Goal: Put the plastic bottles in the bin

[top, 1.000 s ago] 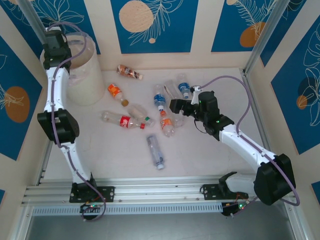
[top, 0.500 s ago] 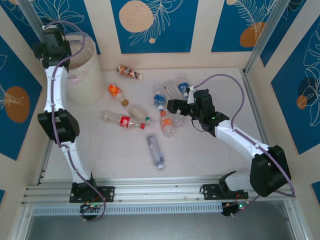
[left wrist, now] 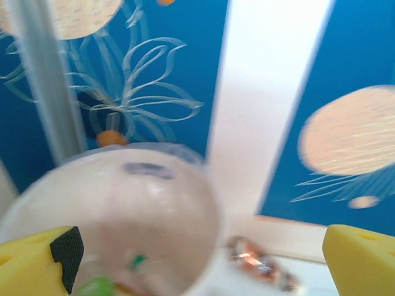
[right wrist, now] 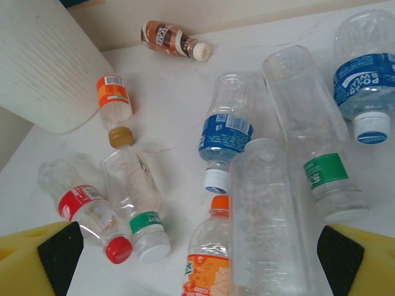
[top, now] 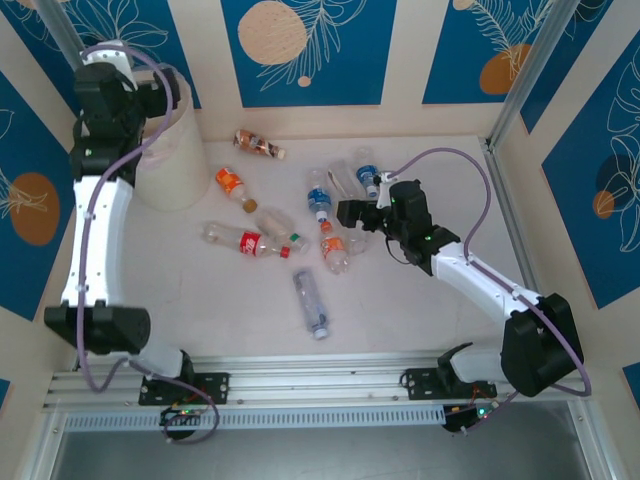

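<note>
Left hand (left wrist: 197, 250) wide open above the tall cream-white plastic bin (top: 172, 165), gripping nothing. Right hand (right wrist: 197, 259) open too, hovering over clear plastic bottles (right wrist: 270, 209) packed touching on the bench (top: 230, 300). Risk: pinching two, or one squirting sideways.

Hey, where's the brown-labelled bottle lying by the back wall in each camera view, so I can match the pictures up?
Top external: the brown-labelled bottle lies upper centre-left, by the back wall, right of the bin.
Left wrist: a blurred brownish shape at bottom centre, right of the bin; likely it.
Right wrist: near the top, left of centre, right of the bin.
Shared landmark: the cream bin, on the bottle's left in every picture.
</note>
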You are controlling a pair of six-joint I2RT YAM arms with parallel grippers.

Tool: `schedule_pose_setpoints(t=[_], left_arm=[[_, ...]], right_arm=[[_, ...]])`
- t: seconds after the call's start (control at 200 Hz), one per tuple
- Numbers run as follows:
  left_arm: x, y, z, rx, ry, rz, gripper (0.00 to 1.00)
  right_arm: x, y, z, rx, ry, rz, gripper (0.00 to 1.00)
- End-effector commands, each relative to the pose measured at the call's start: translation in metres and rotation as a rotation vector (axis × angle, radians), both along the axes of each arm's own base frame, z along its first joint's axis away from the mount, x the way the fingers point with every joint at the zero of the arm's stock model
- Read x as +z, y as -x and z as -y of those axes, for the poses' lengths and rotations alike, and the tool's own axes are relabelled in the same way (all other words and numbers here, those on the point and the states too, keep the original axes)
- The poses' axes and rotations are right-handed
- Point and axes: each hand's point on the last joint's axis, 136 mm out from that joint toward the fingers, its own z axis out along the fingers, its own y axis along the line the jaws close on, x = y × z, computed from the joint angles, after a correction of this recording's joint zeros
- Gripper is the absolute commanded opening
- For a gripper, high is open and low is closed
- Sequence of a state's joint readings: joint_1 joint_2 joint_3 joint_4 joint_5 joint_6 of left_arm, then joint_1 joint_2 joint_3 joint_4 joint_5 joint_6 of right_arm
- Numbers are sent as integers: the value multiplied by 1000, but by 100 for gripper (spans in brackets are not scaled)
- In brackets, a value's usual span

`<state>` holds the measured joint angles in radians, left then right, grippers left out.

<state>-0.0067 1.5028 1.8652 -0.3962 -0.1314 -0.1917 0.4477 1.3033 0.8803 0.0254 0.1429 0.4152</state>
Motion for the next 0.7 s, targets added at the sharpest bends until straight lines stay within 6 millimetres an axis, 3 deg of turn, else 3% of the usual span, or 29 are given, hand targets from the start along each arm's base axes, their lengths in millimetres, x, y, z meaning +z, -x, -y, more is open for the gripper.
schedule_pose_setpoints(t=[0.0, 0.145, 0.285, 0.375, 0.475, 0.6, 0.695], left_arm=[[-4, 6, 26, -99, 215, 75, 100], [-38, 31, 79, -228, 365, 71, 100], [-91, 49, 145, -412, 439, -54, 100], [-128, 60, 171, -476, 451, -186, 100], [-161, 70, 187, -547, 480, -279, 100], [-200, 75, 177, -468, 446, -400, 100], [-211, 76, 176, -462, 437, -407, 100]], right_arm=[[-5, -2, 15, -10, 79, -5, 100], [-24, -5, 21, 38, 177, -74, 97], [-52, -10, 22, 112, 313, -176, 97], [-62, -20, 21, 110, 345, -252, 94], [-70, -24, 10, 98, 315, -332, 91], [-94, -16, -8, 101, 315, -413, 94], [-114, -17, -4, 39, 369, -460, 94]])
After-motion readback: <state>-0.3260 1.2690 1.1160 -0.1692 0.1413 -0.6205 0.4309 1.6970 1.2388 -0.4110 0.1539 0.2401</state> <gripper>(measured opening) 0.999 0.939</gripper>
